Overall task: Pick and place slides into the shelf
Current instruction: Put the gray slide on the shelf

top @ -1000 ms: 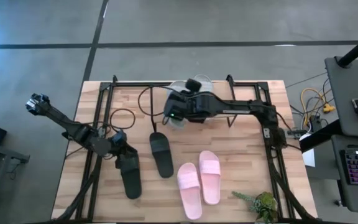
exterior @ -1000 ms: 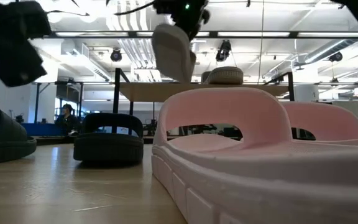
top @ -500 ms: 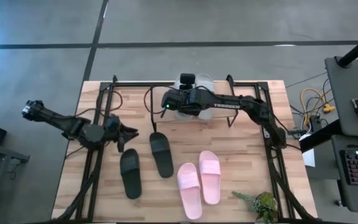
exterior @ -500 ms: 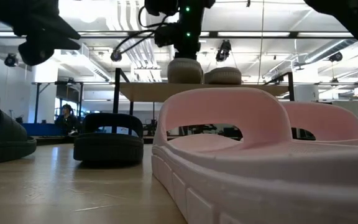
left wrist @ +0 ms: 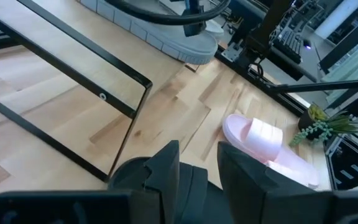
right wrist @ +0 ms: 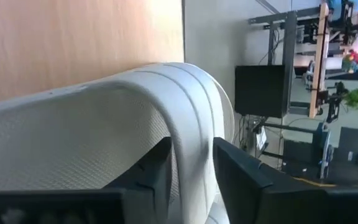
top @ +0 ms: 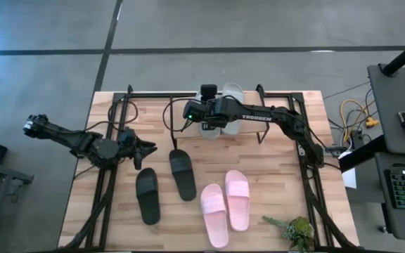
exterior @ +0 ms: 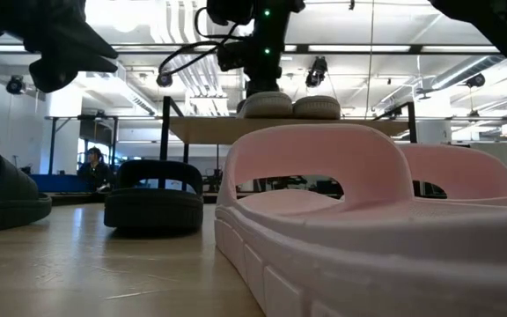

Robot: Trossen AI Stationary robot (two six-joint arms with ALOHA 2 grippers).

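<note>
Your right gripper is letting go of the light, bendy grey slide's end rim on the shelf; left gripper hangs empty, fingers apart.

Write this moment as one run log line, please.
right tool: on grey-green slide atop shelf | left tool: above black slides | pink slides: on table

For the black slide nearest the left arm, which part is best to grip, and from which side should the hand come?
Probably the wide strap of the black slide, approached from above. It lies flat, sole down, with its strap arching over the footbed, so one finger could slip under the arch. The left hand hangs just beyond its end nearer the shelf; its neighbour black slide lies apart, leaving room.
</note>
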